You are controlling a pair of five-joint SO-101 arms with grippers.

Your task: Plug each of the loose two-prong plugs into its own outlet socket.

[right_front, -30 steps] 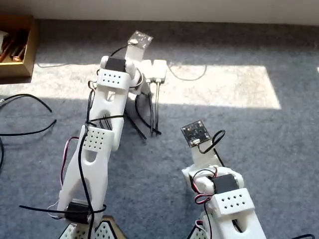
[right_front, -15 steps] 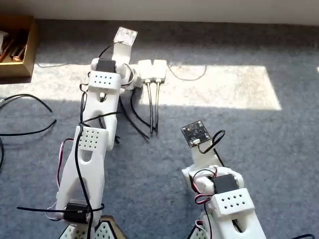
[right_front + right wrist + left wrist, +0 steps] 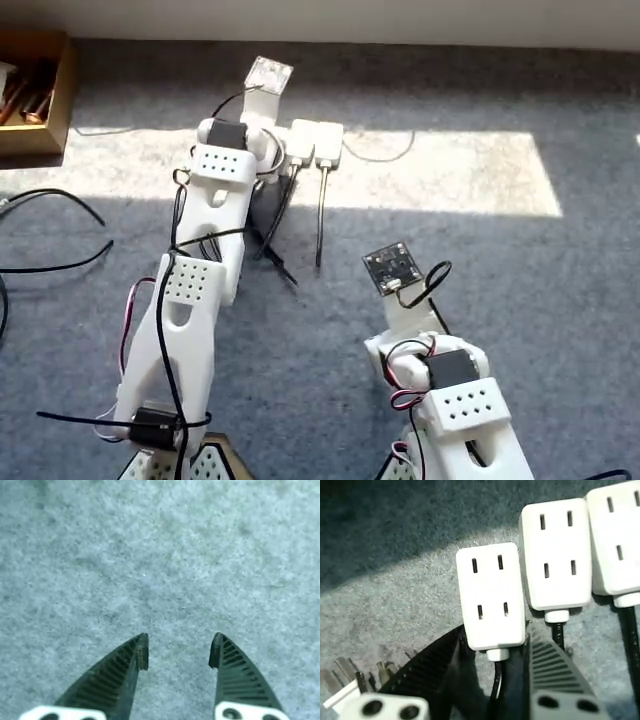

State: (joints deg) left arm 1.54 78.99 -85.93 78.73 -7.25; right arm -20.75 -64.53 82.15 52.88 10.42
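Left tool point(image 3: 496, 631) clamped on an outlet socket point(image 3: 491, 585).
Right tool point(image 3: 179, 640) hangs apart; tugging this socket could knock its neighbour point(image 3: 557, 555) askew.

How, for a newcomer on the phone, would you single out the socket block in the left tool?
On the carpet, three white socket blocks lie side by side. It's the end block, alone in having its cord end inside the left tool.

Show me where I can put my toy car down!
The sunlit grey carpet right of the white plastic outlet blocks is bare, as is the carpet under the right tool. Crowded: around those blocks, the thin black cords and the left tool.
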